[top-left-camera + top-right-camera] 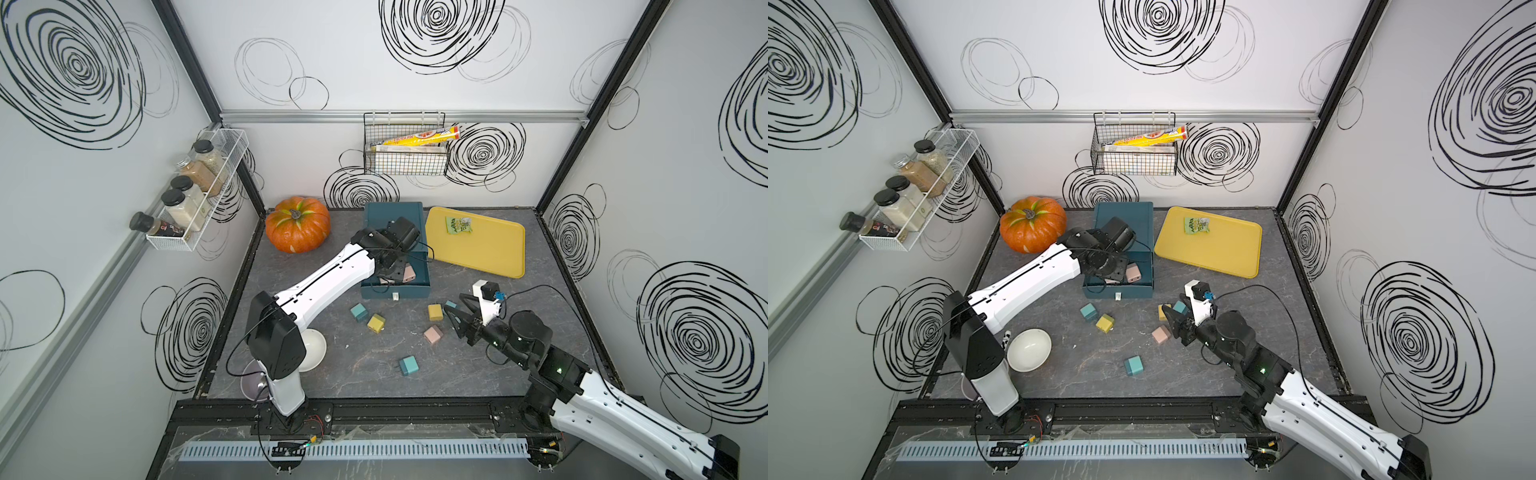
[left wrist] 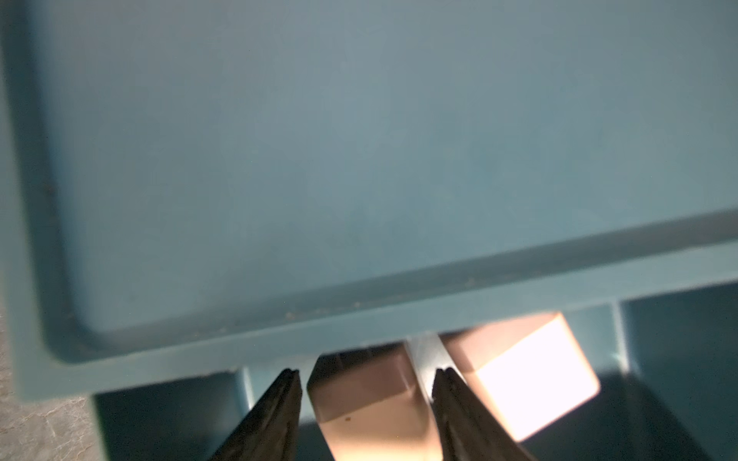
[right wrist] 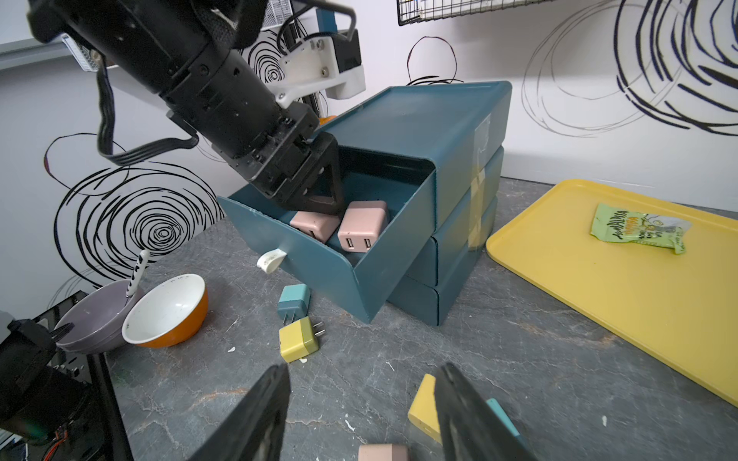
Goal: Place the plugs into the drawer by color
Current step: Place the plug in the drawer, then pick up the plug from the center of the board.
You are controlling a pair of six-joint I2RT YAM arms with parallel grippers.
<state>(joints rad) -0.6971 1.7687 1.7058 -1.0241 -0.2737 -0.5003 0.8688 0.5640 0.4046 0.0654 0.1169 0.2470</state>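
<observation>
A dusty pink plug lies on the floor of the pulled-out top drawer of the teal cabinet, just beside a second pink plug. The left gripper reaches down into the drawer and straddles the first plug. Its jaws are a little over half open, with a thin gap showing on each side, so I judge the plug is not gripped. The cabinet's top overhangs the back of the drawer, so the clear way out for this gripper looks to be up and toward the drawer front. Out on the table, the loose pink plug lies well below the right gripper's fingertips. A yellow plug and a teal plug lie just beside one of that gripper's fingers. The right gripper's jaws stand wide with nothing between them. The right arm is far nearer the loose pink plug than the left, so picking it up probably falls to the right arm, which would need to descend to it
</observation>
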